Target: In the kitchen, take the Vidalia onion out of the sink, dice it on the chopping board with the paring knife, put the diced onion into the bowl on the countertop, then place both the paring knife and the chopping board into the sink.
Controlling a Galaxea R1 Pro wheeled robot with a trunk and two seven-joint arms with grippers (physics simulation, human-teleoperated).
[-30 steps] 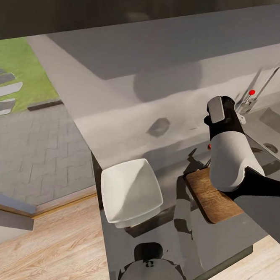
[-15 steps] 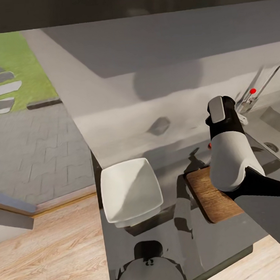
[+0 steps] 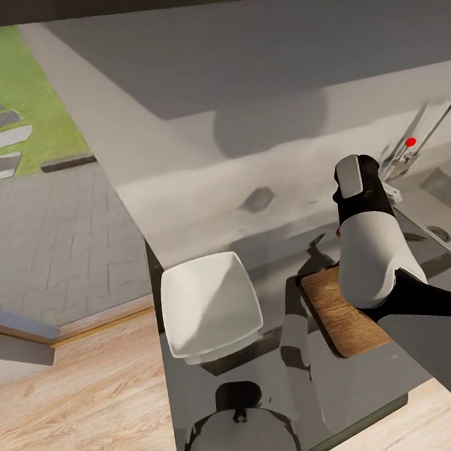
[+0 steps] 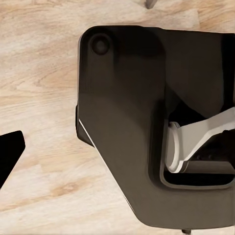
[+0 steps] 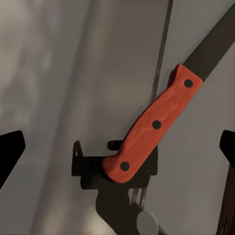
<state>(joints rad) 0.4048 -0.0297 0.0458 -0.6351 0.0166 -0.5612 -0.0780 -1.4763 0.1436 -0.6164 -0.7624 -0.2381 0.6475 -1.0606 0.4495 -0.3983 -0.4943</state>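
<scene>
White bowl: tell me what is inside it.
The white bowl on the grey countertop holds nothing; its whole inside shows bare, with no diced onion in it.

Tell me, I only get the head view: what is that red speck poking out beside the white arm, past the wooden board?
Observer: The right wrist view shows it is the paring knife, its orange-red handle lying flat on the countertop.
Operator: Is the robot holding it?
Observer: No. The right gripper is open, with its fingertips wide apart on either side of the handle and not touching it.
Operator: And the other arm?
Observer: The left wrist view looks down at a wooden floor and the robot's dark base.
</scene>
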